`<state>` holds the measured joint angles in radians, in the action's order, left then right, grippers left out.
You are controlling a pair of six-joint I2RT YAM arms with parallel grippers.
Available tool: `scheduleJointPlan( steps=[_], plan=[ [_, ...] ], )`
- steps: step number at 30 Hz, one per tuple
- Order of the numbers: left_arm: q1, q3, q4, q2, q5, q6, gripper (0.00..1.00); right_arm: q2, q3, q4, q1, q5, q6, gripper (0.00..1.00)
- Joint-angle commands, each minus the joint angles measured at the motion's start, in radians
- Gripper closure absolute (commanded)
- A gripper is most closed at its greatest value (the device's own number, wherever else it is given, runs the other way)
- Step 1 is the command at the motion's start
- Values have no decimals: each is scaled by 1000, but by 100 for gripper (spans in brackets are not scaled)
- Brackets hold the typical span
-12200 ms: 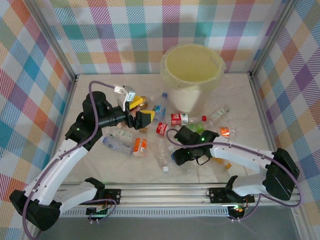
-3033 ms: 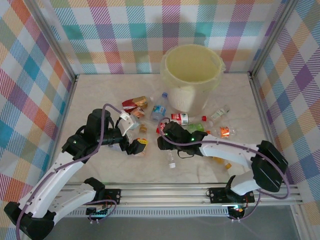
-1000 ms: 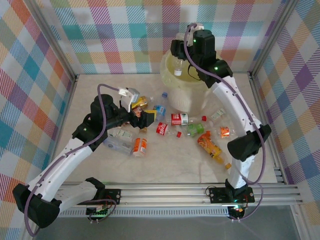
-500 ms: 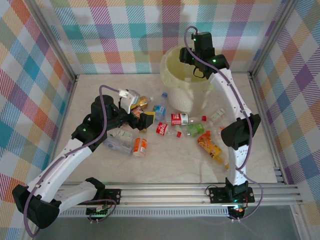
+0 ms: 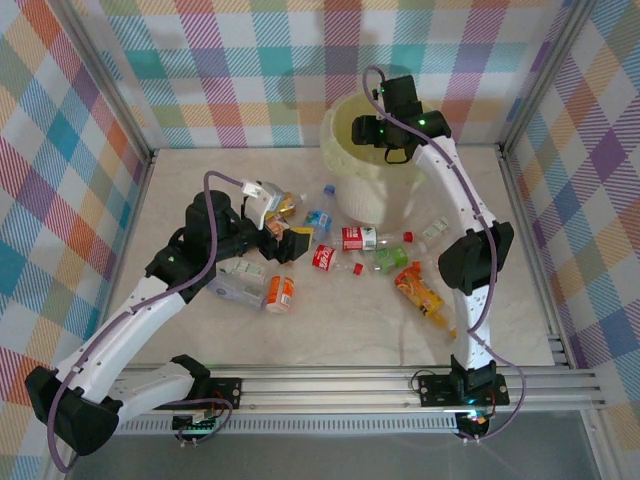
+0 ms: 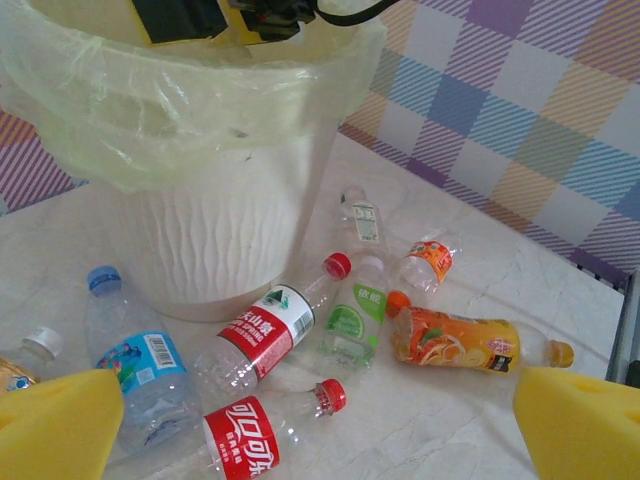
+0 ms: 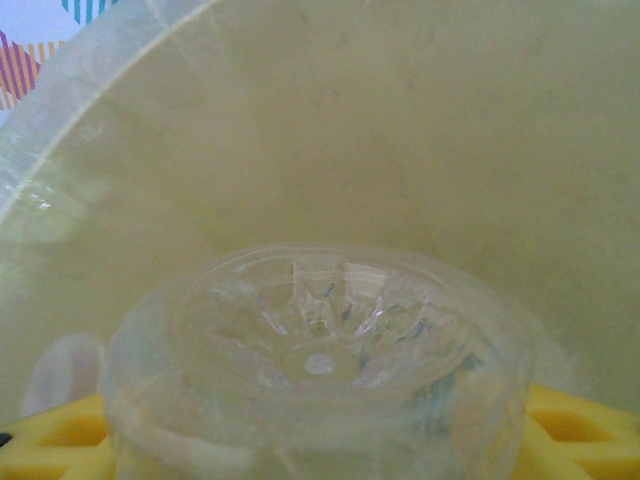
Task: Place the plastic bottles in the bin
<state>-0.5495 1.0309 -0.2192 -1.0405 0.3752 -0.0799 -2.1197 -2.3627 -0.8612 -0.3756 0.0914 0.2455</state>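
Observation:
The bin [image 5: 375, 195] stands at the back middle, lined with a thin plastic bag. My right gripper [image 5: 386, 131] hangs over its mouth, shut on a clear bottle [image 7: 320, 370] whose ribbed base faces the right wrist camera, with the bin's inner wall [image 7: 400, 120] behind it. Other plastic bottles lie on the table in front of the bin: a red-label one [image 5: 358, 238], a Coca-Cola one [image 6: 240, 435], a green-label one [image 6: 350, 320], an orange one [image 5: 418, 290] and a blue-label one [image 6: 130, 360]. Left of these my left gripper [image 5: 285, 228] hovers open over them, its pads [image 6: 60, 425] empty.
More bottles lie under and beside the left arm, among them an orange-label one [image 5: 280, 293] and a clear one [image 5: 235, 290]. Two small ones [image 5: 438, 228] rest right of the bin. Metal posts and checkered walls close in the table.
The right gripper has risen from low over the table to just over the bin's mouth, the clear bottle now between its pads. The left arm has barely shifted.

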Motion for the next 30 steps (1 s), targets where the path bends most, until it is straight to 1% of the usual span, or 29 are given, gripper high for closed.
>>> scheduleJointPlan(
  steps=[1,12,20,30],
  plan=[
    [-13,23,-6,0,17,-19,0,-4,-1,-45,6,-49,-9,34],
    [-15,25,-9,-6,25,-23,0,2,-44,-49,14,-79,1,24],
    [-15,25,-7,0,25,-23,0,24,-87,-55,15,-76,-6,23],
    [-15,19,-3,25,-9,-36,0,120,-76,-31,14,-65,-45,23]
  ],
)
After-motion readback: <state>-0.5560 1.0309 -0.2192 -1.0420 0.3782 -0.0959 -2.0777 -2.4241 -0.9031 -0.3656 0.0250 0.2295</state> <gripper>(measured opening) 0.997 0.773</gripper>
